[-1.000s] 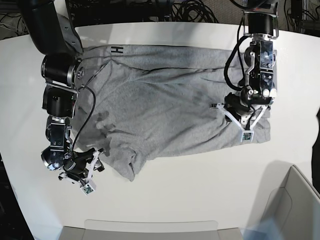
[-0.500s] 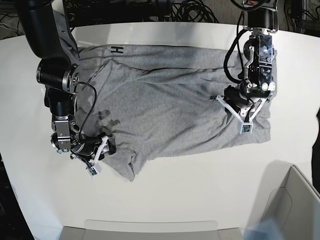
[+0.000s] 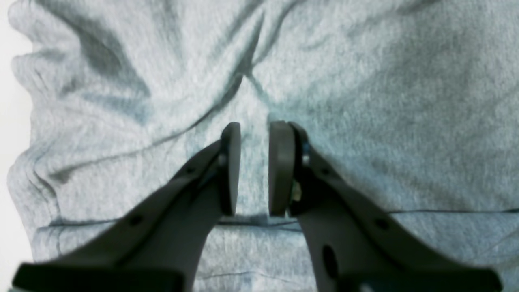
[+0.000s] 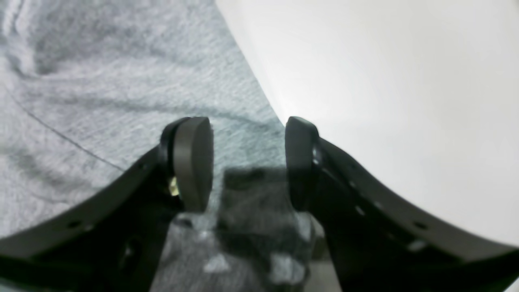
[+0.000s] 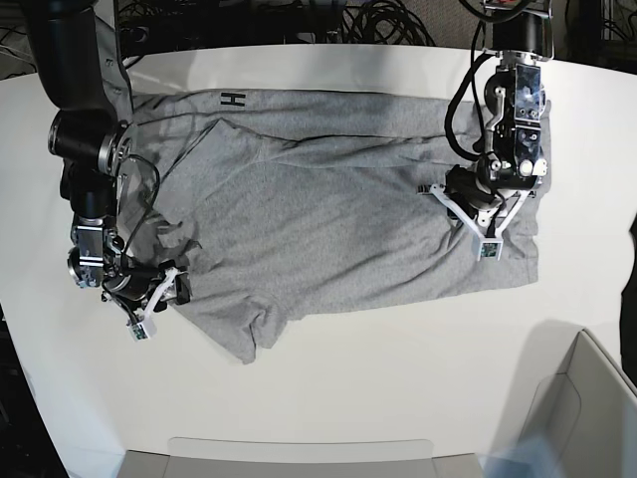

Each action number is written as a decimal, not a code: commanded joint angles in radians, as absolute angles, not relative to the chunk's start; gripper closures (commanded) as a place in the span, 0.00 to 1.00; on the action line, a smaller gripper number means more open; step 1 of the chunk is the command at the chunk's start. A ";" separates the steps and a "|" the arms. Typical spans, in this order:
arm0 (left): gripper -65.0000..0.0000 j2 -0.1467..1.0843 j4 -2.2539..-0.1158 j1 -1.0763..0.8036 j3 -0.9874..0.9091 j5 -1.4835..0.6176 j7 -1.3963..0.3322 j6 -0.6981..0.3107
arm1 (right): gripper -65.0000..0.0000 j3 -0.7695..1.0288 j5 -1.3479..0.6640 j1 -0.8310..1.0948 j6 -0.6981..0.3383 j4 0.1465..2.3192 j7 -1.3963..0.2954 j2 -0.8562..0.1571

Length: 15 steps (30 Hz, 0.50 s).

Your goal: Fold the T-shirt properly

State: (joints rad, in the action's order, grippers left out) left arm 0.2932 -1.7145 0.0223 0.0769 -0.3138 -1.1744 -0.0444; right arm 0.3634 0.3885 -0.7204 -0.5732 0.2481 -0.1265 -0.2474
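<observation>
Lying spread across the white table (image 5: 378, 398): the grey T-shirt (image 5: 338, 219), wrinkled, black lettering showing at the far edge, one corner bunched near the front. Pressing on and dragging the shirt's edge on the base view's left: the right gripper (image 4: 247, 162), jaws wide apart with nothing between them, one pad over cloth, the other over bare table. Hovering over the shirt on the base view's right: the left gripper (image 3: 253, 168), jaws drawn close with a narrow gap, a ridge of fabric running up between the pads; whether cloth is actually pinched cannot be told. Standing at the near right corner: a cardboard box (image 5: 587, 408).
</observation>
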 commanded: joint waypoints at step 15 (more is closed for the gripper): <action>0.80 0.300 -1.730 0.042 0.070 -0.312 -1.148 -0.041 | 0.54 0.366 0.466 -0.479 -0.687 0.797 -0.513 -0.283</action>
